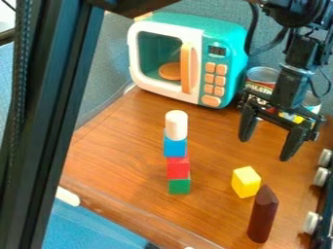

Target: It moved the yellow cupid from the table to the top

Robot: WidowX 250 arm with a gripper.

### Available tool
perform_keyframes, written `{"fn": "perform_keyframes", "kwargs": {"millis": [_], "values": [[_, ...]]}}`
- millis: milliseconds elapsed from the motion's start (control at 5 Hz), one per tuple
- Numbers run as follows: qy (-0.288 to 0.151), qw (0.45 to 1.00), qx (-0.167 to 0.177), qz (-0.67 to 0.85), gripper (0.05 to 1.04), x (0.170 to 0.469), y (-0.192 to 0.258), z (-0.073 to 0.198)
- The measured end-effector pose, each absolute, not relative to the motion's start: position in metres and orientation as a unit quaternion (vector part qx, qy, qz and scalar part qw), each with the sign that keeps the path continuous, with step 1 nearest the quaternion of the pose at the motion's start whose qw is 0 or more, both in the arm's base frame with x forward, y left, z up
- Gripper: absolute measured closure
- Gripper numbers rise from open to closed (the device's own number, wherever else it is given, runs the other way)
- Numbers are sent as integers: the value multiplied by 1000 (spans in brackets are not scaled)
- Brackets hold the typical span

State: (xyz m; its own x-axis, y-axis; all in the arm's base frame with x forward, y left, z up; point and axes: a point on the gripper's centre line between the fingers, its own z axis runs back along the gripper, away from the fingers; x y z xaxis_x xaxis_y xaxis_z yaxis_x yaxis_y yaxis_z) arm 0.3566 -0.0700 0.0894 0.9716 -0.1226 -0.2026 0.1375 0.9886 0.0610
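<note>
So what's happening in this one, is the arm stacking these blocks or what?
It looks like a stacking job, with nothing held at this moment. The black two-finger gripper is over the right side of the wooden table, jaws apart and empty. The yellow cube is on the table, not yet on the tower, which runs from the bottom up: green cube, red cube, blue cube, white cylinder.

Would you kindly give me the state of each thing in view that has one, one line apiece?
Gripper: jaws apart, holding nothing
Toy microwave: door shut
Block tower: standing, four pieces high
White cylinder: upright, on top
Yellow cube: on the table, unstacked
Dark pointed piece: upright
Can: upright, partly hidden
</note>
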Motion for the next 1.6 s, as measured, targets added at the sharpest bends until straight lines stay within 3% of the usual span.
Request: {"fn": "perform_keyframes", "kwargs": {"millis": [400,1000,1200,1600], "values": [[135,989,63,-10,83,340,-73,59],[136,983,93,76,83,329,-89,54],[126,982,89,107,83,332,-81,53],[53,982,35,179,83,330,-46,60]]}}
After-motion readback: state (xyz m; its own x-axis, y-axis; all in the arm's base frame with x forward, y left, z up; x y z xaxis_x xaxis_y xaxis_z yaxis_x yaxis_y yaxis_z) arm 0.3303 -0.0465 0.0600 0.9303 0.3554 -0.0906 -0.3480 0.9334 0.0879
